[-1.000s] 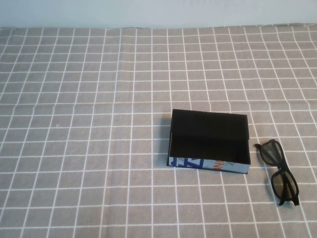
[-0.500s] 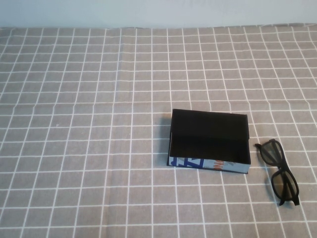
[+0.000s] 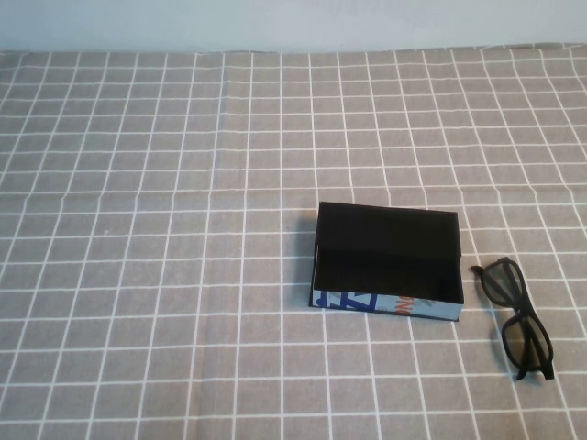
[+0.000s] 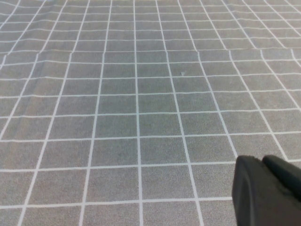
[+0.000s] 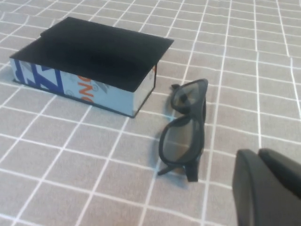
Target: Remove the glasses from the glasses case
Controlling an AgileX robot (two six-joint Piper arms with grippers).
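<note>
The glasses case (image 3: 385, 261) lies open right of the table's middle, its black inside bare and its flap lid folded back. The black glasses (image 3: 503, 282) lie on the cloth just right of the case, outside it, temple arms folded. The right wrist view shows the case (image 5: 94, 52) and the glasses (image 5: 181, 136) beside it. My right gripper (image 5: 257, 153) is shut and empty, a short way from the glasses on the side away from the case. My left gripper (image 4: 261, 160) is shut and empty over bare cloth. Neither gripper shows in the high view.
A grey cloth with a white grid (image 3: 138, 229) covers the whole table. A pale wall (image 3: 293, 23) runs along the far edge. The left half of the table holds only cloth.
</note>
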